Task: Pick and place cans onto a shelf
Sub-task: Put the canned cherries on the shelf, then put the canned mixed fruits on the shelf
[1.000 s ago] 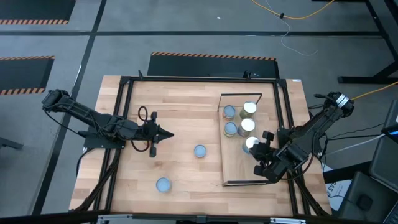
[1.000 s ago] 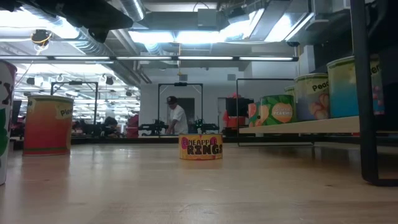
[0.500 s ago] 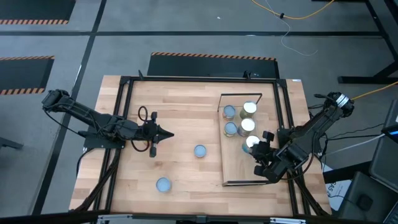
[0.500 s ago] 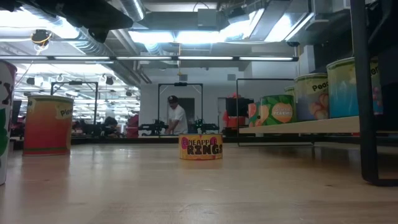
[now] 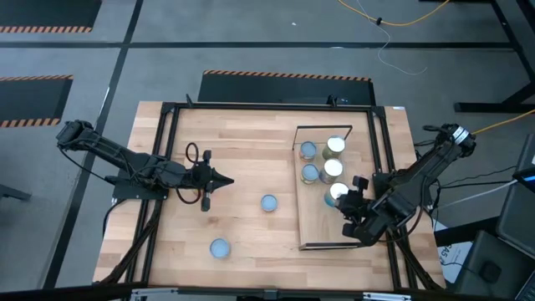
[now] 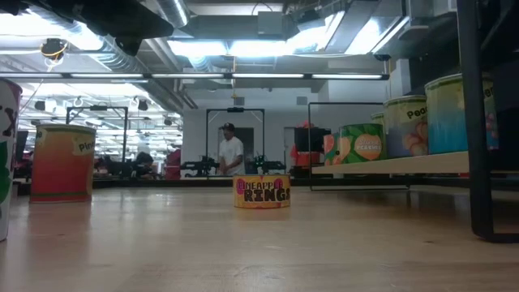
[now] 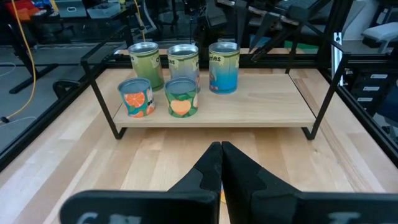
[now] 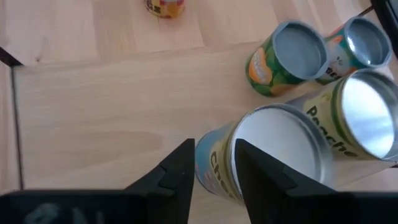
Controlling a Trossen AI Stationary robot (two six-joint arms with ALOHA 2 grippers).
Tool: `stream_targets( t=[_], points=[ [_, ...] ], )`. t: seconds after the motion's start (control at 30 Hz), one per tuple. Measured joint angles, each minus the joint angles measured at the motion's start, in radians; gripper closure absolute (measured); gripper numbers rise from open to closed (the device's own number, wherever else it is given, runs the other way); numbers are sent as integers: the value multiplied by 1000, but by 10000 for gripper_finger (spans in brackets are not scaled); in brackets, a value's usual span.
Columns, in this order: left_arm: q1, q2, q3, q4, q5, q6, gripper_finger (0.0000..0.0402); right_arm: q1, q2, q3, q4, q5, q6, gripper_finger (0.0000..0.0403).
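On the pale-wood shelf [image 5: 319, 219], toward the tabletop's right side, five cans stood upright in a cluster at its far end. In the high view the white-topped can [image 5: 337, 191] was the nearest of them to the right gripper [image 5: 354, 209], which hung just beside it over the shelf's bare stretch. That gripper's two dark fingers [image 8: 177, 171] stood spread apart with nothing between them; in the right wrist view the white-topped can's blue side showed past them, apart from both (its label could not be read in full). Beside it stood the silvery-topped peaches can [image 8: 357, 118], with an orange-label can [image 8: 283, 57] and another can [image 8: 360, 42] beyond.

Off the shelf, two blue-topped cans waited on the planked tabletop [image 5: 242, 159]: one near the middle [image 5: 268, 202] and one closer to the front edge [image 5: 219, 247]. From table height the middle one read as a pineapple rings can [image 6: 261, 191].

Well apart from all of these, the left gripper [image 5: 224, 179] hovered over the tabletop's left half, its fingers [image 7: 211, 165] pressed together and empty, pointing toward the shelf. A person [image 6: 230, 152] stood in the room far behind the table.
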Motion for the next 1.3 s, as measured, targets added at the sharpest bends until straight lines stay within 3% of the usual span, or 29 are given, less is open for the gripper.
stream_targets(
  t=[0.4, 0.7, 0.97, 1.07, 1.3],
  points=[
    [0, 0, 0, 0, 0, -3, 400, 0, 0, 109, -27, 8, -165, 285],
    [0, 0, 0, 34, 24, -54, 397, -17, 0, 111, 14, 102, -269, 285],
    [0, 0, 0, 146, 31, -55, 334, -62, 0, 111, 67, 105, -339, 285],
    [0, 15, 0, 201, 79, -73, 312, -77, 0, 111, 82, 105, -356, 285],
    [-47, 82, 15, 268, 105, -109, 306, -98, 0, 111, 99, 105, -366, 285]
  ],
)
